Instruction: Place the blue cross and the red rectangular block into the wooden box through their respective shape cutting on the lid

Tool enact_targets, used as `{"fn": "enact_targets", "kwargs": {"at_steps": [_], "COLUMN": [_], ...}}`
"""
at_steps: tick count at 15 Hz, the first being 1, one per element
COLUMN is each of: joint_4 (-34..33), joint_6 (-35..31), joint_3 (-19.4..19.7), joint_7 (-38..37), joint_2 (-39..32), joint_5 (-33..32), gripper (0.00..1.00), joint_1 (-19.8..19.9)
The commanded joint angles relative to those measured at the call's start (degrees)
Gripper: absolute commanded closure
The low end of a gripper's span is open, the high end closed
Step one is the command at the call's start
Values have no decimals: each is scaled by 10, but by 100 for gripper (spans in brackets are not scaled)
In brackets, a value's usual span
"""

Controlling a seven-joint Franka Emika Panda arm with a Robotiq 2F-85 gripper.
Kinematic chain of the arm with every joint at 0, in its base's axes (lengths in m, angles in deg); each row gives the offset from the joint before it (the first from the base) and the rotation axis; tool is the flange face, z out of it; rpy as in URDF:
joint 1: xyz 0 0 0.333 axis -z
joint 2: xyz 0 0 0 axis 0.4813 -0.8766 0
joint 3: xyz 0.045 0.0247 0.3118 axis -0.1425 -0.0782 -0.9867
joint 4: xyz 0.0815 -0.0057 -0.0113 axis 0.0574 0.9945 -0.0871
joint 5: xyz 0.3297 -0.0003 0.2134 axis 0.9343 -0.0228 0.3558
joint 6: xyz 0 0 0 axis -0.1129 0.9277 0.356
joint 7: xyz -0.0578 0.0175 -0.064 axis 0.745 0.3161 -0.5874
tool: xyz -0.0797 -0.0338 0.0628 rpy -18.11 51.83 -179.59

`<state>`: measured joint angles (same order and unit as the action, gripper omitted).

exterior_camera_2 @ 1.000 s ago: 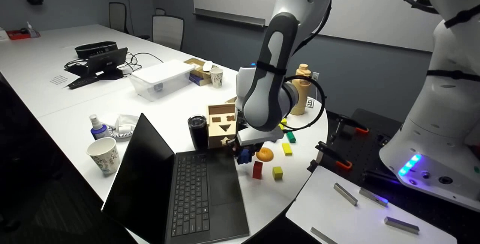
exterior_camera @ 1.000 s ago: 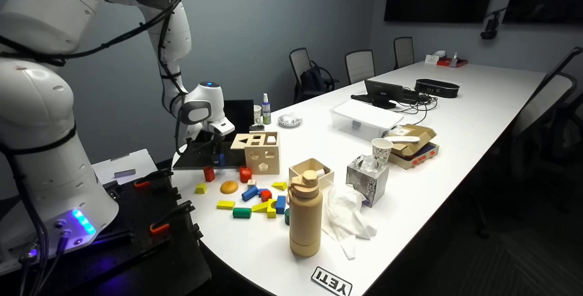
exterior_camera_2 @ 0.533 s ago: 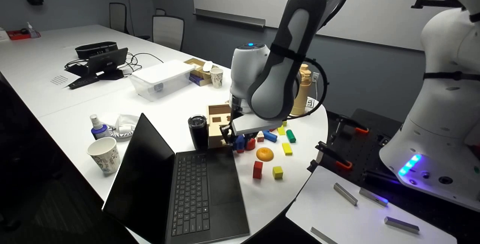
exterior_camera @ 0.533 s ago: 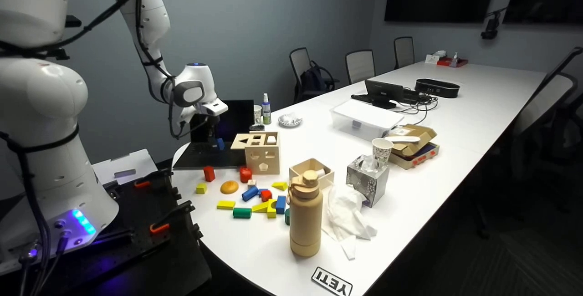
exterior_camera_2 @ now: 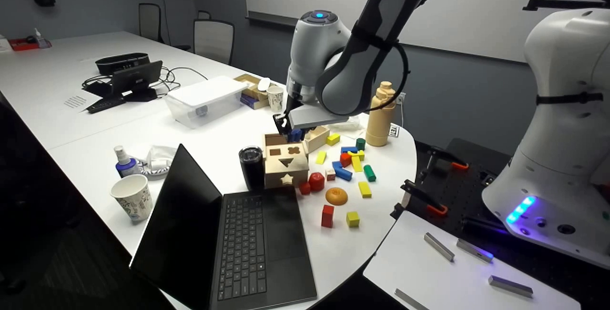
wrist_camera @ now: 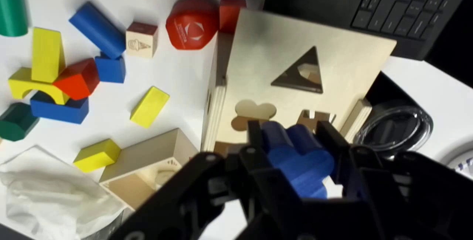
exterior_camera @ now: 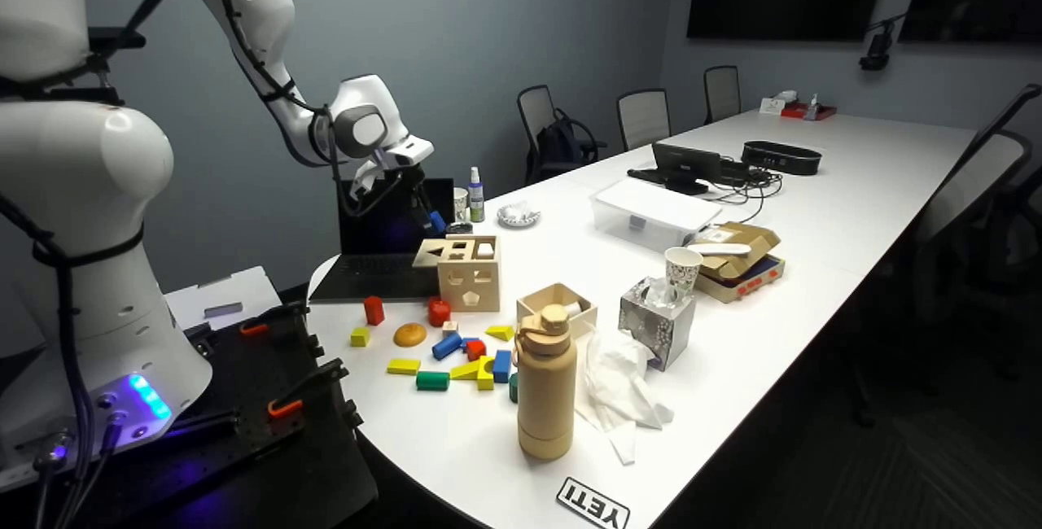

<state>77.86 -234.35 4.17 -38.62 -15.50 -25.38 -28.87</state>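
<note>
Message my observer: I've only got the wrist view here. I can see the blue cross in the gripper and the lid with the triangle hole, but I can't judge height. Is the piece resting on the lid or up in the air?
Observer: Up in the air. In an exterior view the blue cross hangs above the lid, not touching it.
Operator: Thanks. Is there a red block beyond the edge of my picture?
Observer: Yes. In both exterior views a red block stands on end on the table, near a yellow block but apart from it.
</note>
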Motion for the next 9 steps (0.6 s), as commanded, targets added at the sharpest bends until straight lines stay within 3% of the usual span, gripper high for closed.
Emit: {"fn": "enact_targets", "kwargs": {"at_steps": [1, 5, 9], "joint_4": [-7, -4, -9], "joint_6": [21, 20, 22], "joint_3": [9, -35, -139], "joint_7": [11, 23, 28], "joint_2": [26, 41, 44], "joint_5": [-2, 18, 21], "gripper": [84, 84, 84], "joint_1": [10, 62, 171]}}
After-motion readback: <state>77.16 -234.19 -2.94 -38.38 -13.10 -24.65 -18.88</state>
